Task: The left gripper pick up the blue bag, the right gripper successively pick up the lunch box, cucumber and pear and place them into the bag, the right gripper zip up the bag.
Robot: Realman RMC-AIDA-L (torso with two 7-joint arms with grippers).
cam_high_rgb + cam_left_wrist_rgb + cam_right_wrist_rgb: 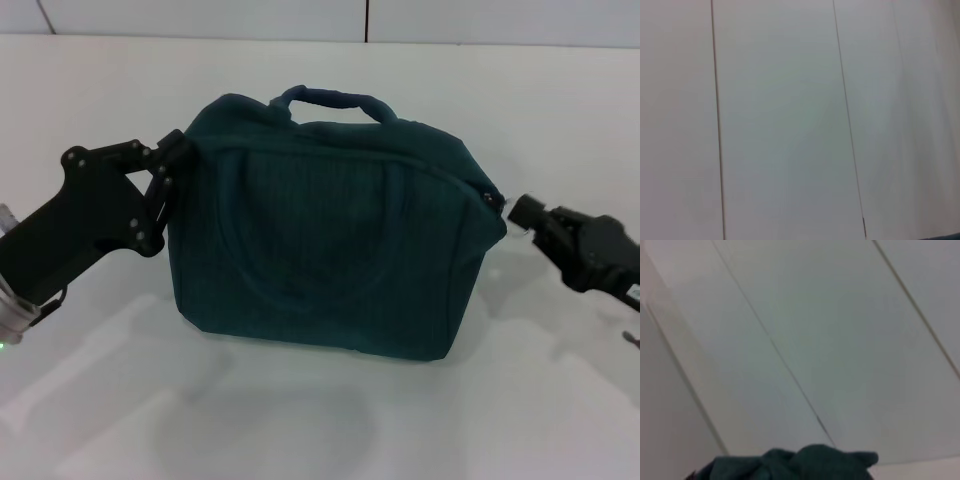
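Lab: bare white table (90,80), panelled wall (790,120)

One blue bag (330,250); two grippers: left gripper (172,165), right gripper (530,215).

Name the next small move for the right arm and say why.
Probably keep pulling the zipper: the right gripper is at the bag's end by the zipper, the bag looks closed, the left gripper grips the other end, and no food is visible.
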